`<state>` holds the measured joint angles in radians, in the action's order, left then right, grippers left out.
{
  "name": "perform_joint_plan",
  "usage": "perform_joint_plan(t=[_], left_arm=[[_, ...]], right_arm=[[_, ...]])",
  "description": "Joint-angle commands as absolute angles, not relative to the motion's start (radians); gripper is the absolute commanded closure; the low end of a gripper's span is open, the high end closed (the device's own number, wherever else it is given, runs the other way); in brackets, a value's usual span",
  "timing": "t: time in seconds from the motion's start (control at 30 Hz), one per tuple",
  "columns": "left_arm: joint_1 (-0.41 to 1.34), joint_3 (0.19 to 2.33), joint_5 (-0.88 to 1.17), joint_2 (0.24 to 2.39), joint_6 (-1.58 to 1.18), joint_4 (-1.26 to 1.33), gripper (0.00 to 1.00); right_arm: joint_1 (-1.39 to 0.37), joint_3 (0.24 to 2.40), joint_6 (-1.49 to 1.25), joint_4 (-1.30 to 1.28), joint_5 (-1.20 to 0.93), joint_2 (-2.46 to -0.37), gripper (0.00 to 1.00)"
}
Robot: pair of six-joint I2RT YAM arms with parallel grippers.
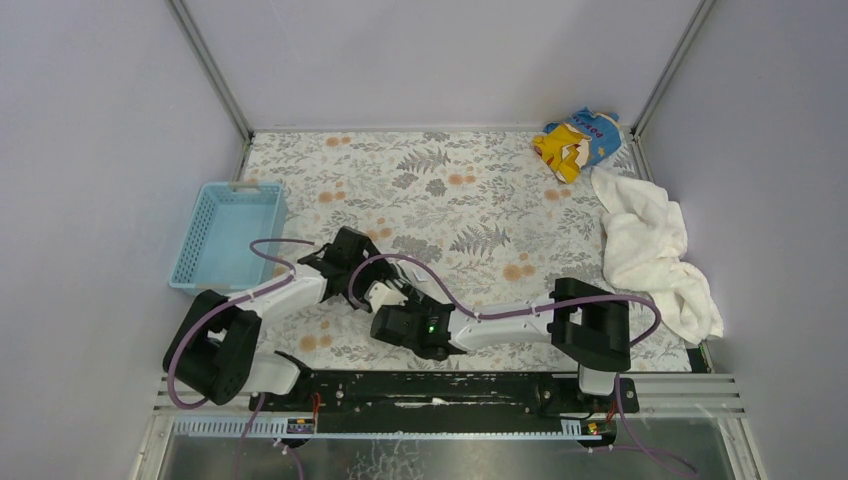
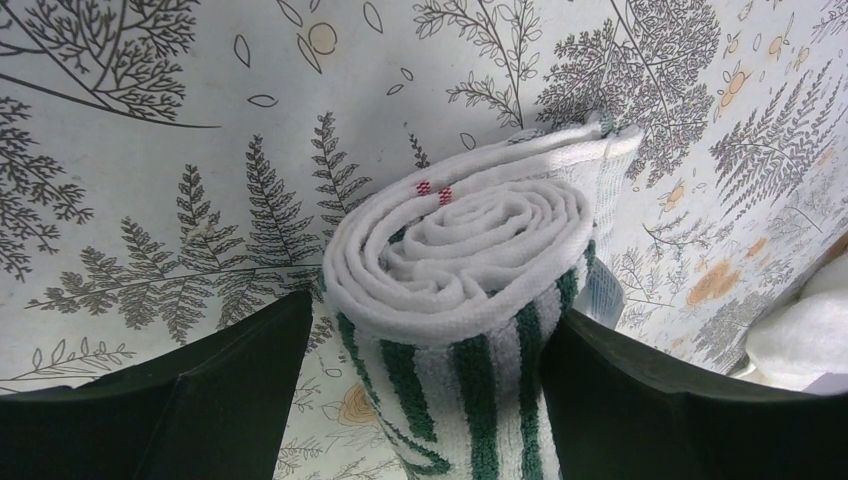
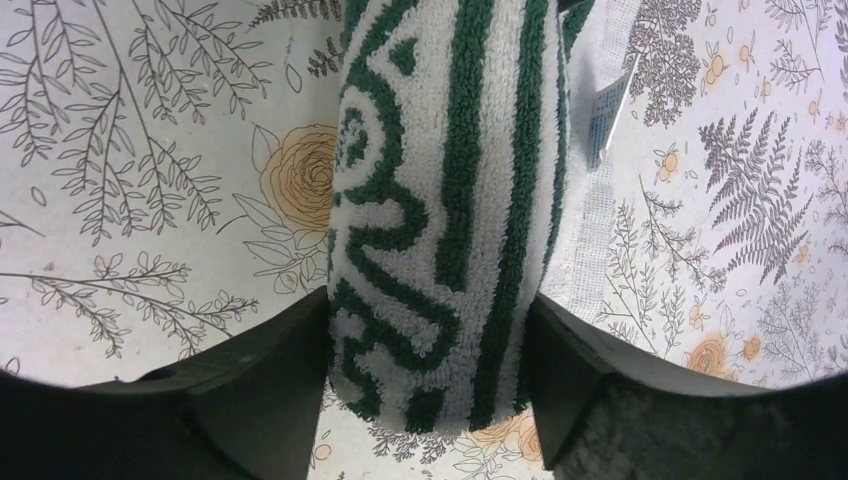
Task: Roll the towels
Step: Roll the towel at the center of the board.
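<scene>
The right gripper (image 3: 428, 305) is closing on the striped towel (image 3: 440, 150). Its two fingers are on opposite sides of the roll. The dark green and white stripes run away from the wrist camera along the length of the roll. The left gripper (image 2: 428, 310) straddles the same roll at its end, where the spiral of wound layers faces the camera. One finger lies against the cloth and the other sits just beside it, so I cannot tell whether this gripper is clamped or only flanking the roll.

The roll lies on the leaf-patterned worktop (image 1: 450, 190), near its front edge and left of centre, where the two arms meet. A blue basket (image 1: 228, 235) stands at the left edge. The white towel (image 1: 645, 250) lies crumpled along the right edge, well apart from both grippers. The yellow-and-blue cloth (image 1: 577, 140) lies just beyond it in the far right corner.
</scene>
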<state>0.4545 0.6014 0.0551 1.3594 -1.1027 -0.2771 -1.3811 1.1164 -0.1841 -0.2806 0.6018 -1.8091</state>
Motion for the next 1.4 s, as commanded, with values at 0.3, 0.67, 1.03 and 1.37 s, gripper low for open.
perform_joint_plan(t=[0.3, 0.67, 1.03, 1.37], left_arm=[[0.443, 0.660, -0.100, 1.389, -1.072, -0.441, 0.15], [0.346, 0.631, -0.070, 1.094, -1.029, -0.500, 0.02], [0.370, 0.485, 0.224, 0.989, -1.055, -0.334, 0.00], [0.485, 0.451, 0.216, 1.040, -1.146, -0.187, 0.00]], right_arm=[[-1.335, 1.047, -0.276, -0.270, 0.310, -1.785, 0.70], [-1.102, 0.876, -0.408, 0.004, -0.230, -1.685, 0.74], [-0.951, 0.736, -0.570, 0.272, -0.522, -1.714, 0.74], [-0.921, 0.719, -0.613, 0.296, -0.528, -1.768, 0.74]])
